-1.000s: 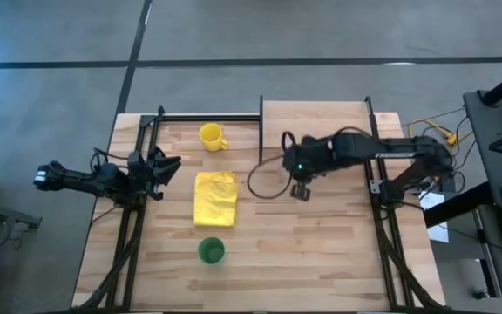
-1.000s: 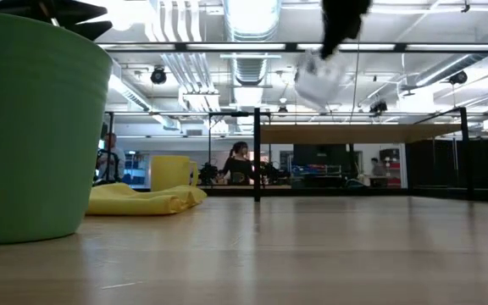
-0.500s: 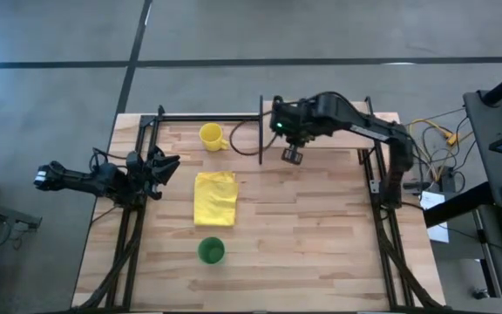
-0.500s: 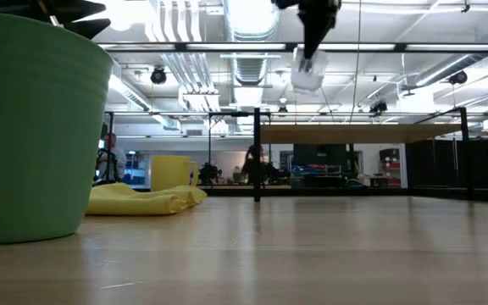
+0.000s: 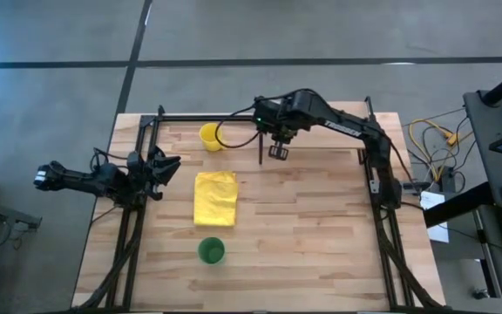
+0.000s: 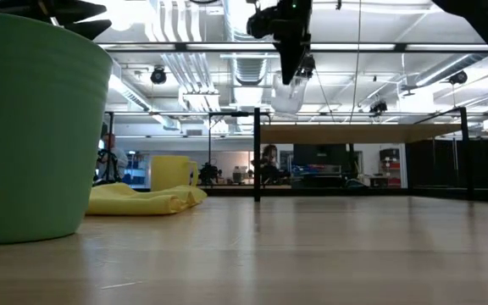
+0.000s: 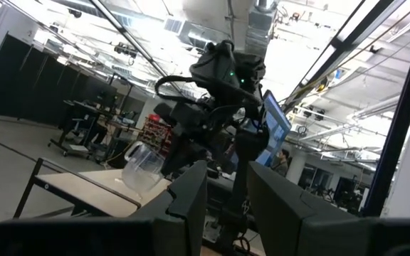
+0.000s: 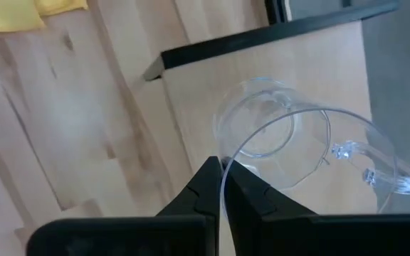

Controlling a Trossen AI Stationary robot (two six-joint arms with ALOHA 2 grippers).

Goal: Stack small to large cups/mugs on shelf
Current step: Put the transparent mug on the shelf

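Your right gripper (image 8: 223,186), pinched shut on the glass cup's (image 8: 276,142) rim, carries it seemingly above the shelf (image 8: 262,85) corner for placing.

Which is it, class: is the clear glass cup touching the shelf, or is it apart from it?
Apart. In the low view the glass cup, pinched at its rim by the right gripper, hangs above the shelf with room background visible between them.

The right arm reaches left across the far side, its gripper (image 5: 277,151) pinched on a glass, while the left gripper (image 5: 166,166) waits at the left edge.
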